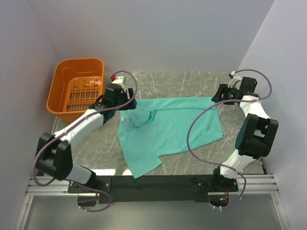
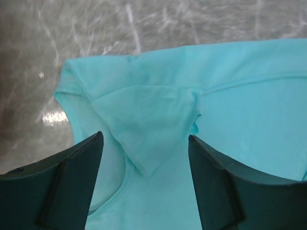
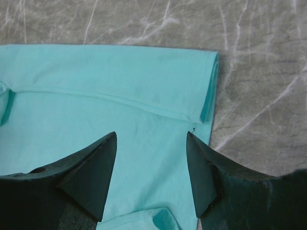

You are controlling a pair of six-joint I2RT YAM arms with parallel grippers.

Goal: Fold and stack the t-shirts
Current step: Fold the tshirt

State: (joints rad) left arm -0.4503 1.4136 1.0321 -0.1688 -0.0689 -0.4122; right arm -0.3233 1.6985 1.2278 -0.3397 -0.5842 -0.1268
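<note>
Teal cotton t-shirt [image 1: 168,129] lies mostly flat across the middle of the marble table [image 1: 192,79]. Its long far edge runs left to right, and one tail trails toward the near edge. An orange plastic basket [image 1: 76,88] sits at the far left corner, apart from the cloth.

The left jaws stand apart above the shirt's far left corner, where a sleeve flap [image 2: 144,129] is turned over the body. The right jaws are also apart, above the far right corner [image 3: 208,86], where the cloth shows a doubled edge.

The step looks like the left jaws reaching for the turned-over sleeve flap to straighten it. To do it well, the left side should bite only the flap. It should then draw the flap back outward, keeping it taut so the thin fabric cannot sag or twist. The loose sleeve flap could slip out of the left bite.
</note>
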